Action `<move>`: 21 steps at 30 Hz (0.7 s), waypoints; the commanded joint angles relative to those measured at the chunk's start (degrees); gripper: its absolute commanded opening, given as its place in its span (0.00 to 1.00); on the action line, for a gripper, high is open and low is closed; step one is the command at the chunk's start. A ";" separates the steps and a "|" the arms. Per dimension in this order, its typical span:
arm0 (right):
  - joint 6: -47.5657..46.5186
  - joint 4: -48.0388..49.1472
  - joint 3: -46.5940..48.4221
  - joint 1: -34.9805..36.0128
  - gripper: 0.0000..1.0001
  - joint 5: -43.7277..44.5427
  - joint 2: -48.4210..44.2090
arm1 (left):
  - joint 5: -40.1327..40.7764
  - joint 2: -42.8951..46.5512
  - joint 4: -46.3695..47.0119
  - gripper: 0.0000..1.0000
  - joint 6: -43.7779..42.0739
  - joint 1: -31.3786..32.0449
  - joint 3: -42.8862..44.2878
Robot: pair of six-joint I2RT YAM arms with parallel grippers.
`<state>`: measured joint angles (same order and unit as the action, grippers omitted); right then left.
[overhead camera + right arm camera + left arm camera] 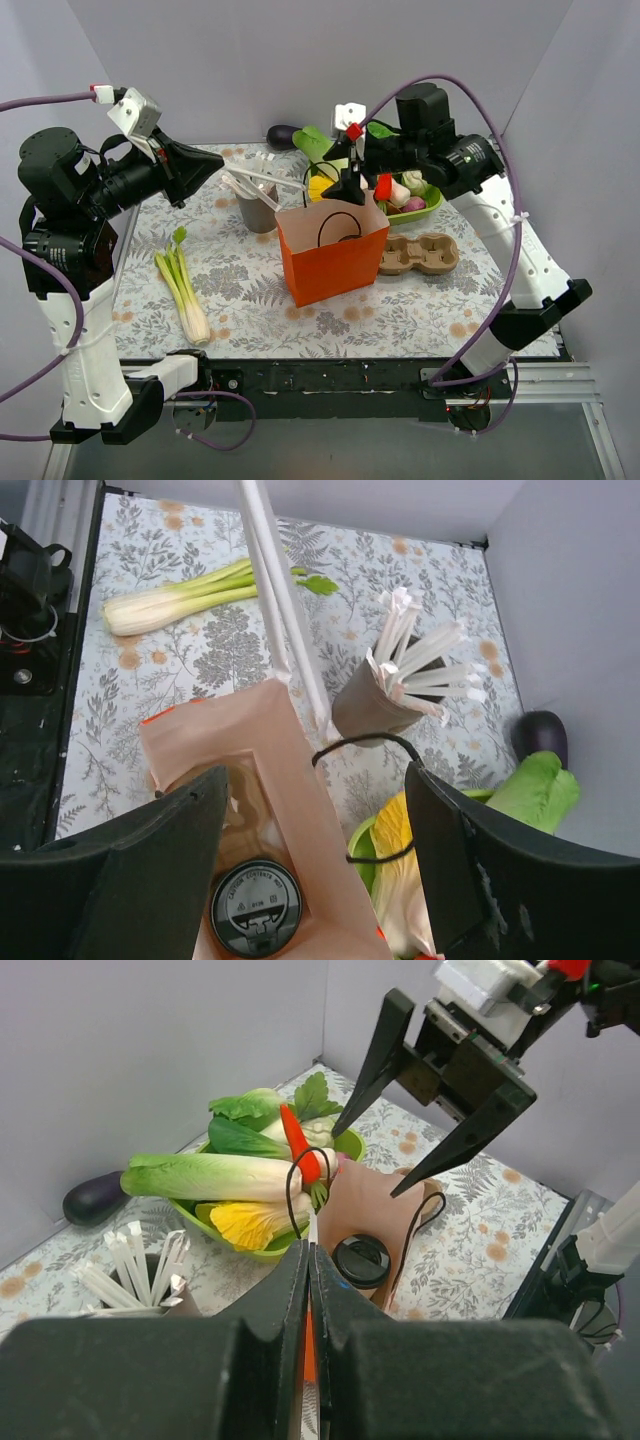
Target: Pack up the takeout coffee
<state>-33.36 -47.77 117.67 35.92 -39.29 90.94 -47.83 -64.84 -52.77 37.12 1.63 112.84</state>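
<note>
Grey walls close in a table [420, 305] covered with a leaf-patterned cloth. At its centre stands an orange paper bag [335, 260] with black cord handles, its mouth open upward. The takeout coffee [255, 908] sits upright at the bottom of the bag, and only its round black lid shows from above.

The right gripper [368, 1160] hangs over the bag's mouth with its jaws spread wide and nothing between them. In the right wrist view the lid lies below the gap, toward 6 o'clock. The left gripper [310, 1252], at 10 o'clock from the bag and raised off the table, has its jaws pressed together on two long white sticks [285, 610]. The sticks' far ends reach the bag's rim.

In the top view, an empty brown pulp tray [420, 253] lies just beside the bag at 3 o'clock. A green bowl [432, 208] of vegetables is at 1 o'clock, and a grey cup of white sticks [258, 212] stands at 10 o'clock. A celery stalk [185, 290] lies well apart at 8 o'clock. A dark eggplant [283, 135] rests by the back wall at 12 o'clock.
</note>
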 commanded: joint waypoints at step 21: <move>2.34 6.02 5.21 7.23 0.12 -3.26 6.63 | -11.23 -0.90 6.19 0.00 7.96 0.13 -6.83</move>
<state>-31.44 -43.97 121.51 43.35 -42.54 99.07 -56.93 -66.19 -48.34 43.35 1.63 108.07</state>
